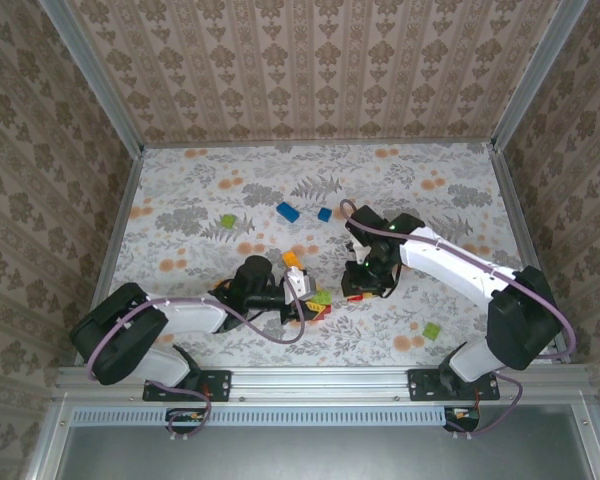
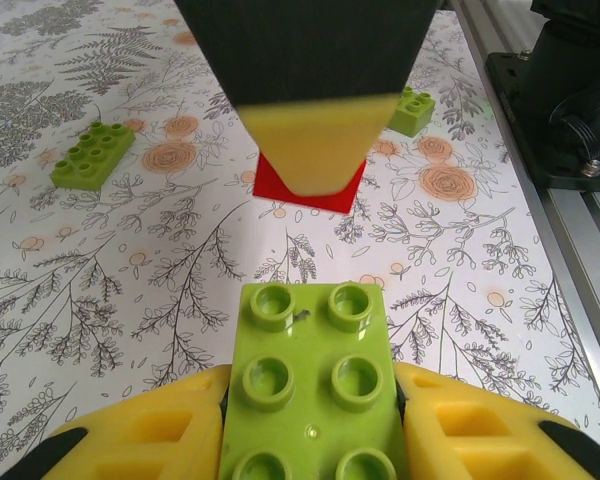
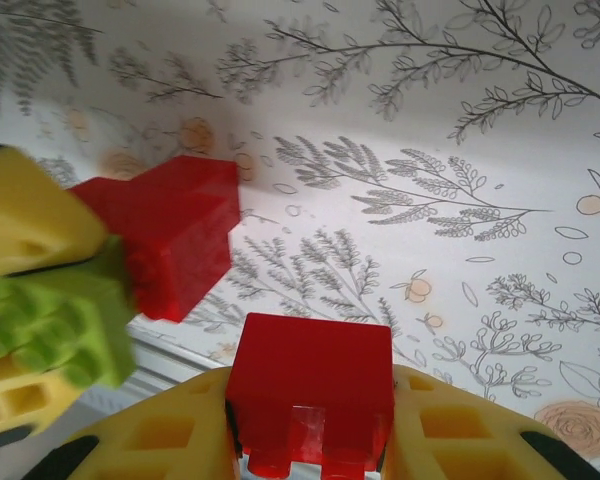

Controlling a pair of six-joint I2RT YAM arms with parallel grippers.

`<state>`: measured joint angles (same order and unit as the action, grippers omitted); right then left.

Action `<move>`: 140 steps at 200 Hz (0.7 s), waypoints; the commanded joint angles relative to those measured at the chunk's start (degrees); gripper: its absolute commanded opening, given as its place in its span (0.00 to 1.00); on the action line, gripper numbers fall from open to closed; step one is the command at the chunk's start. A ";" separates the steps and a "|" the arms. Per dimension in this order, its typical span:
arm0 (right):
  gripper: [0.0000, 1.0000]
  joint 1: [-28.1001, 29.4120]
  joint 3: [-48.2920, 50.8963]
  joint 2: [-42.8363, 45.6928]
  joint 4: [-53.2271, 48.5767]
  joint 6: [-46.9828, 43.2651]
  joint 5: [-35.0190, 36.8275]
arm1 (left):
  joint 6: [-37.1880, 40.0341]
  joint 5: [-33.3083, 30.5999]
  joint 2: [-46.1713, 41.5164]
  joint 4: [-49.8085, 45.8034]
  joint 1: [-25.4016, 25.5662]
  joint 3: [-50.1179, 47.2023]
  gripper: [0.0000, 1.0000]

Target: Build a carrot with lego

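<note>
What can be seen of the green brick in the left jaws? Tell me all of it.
The green brick is lime, glossy plastic, oblong, two studs wide with three rows in view, the nearest cut by the picture's edge. It is clamped on its long sides between the yellow pads of the left gripper, studs toward the wrist camera, held above the flowered table. A red brick shows close beside it; contact cannot be told.

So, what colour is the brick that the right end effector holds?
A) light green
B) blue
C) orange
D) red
D: in the right wrist view, a red brick sits clamped in the right end effector, with a yellow pad on each side of it.
</note>
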<state>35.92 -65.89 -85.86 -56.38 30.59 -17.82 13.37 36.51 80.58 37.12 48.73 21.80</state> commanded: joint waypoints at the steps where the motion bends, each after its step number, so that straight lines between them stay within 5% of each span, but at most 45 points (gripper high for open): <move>1: 0.29 1.37 -4.31 1.40 -5.75 1.95 1.31 | 1.06 1.28 0.80 -1.84 0.22 0.90 0.38; 140: 0.29 5.82 -10.78 -4.69 -5.11 8.32 -1.86 | 1.50 1.28 0.67 -1.79 0.65 0.70 0.38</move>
<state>41.19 -74.59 -88.73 -60.03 37.21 -18.70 13.63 36.53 80.64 37.04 48.80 21.89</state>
